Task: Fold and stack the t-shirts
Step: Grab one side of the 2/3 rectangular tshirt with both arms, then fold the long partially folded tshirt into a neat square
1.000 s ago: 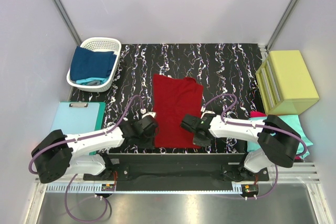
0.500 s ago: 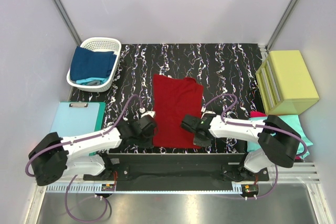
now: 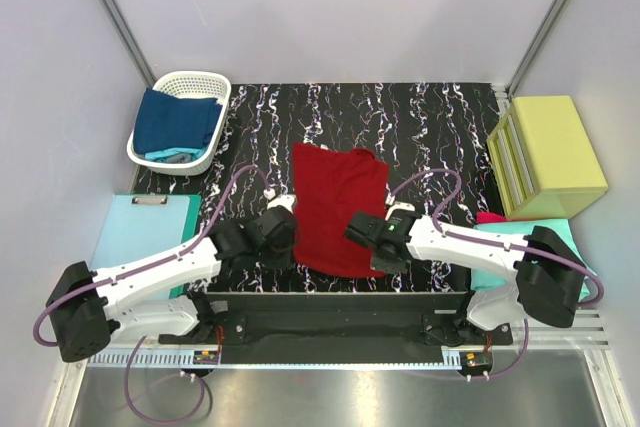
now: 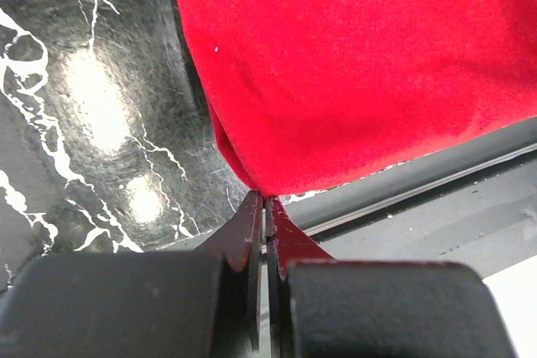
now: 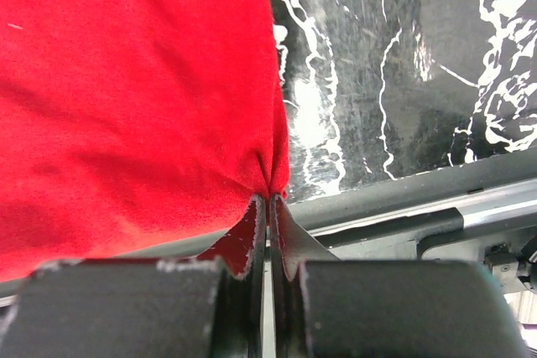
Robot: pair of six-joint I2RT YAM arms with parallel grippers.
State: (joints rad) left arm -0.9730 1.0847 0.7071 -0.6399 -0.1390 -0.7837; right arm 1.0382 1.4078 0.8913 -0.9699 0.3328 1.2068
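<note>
1. Left gripper [image 4: 265,207]: I read the jaws as clamped flat together, with the near-left corner of the dark red t-shirt [image 3: 338,205] pinched at the fingertips. The fingers are matte black and taper to thin edges.

2. Right gripper [image 5: 268,204]: the jaws are likewise pressed together, here on the near-right corner of the same shirt. The cloth gathers into short radiating creases at the pinch point.

3. Shirt condition: soft knit fabric in a solid red, with no print. It lies lengthwise down the middle of the table [image 3: 430,127], roughly rectangular, its far edge uneven and rumpled toward the right corner. The near hem sags in a shallow curve between the two grippers. In the left wrist view the corner rolls under itself and casts a shadow on the surface.

4. Table surface: glossy black with white marbled veining, reflecting the overhead lights.

5. Other shirts: a navy blue t-shirt [image 3: 175,120] is heaped in the white slotted basket [image 3: 188,79] at far left. Teal cloth [image 3: 572,239] and a magenta edge [image 3: 490,217] lie at near right, beside the right arm.
</note>
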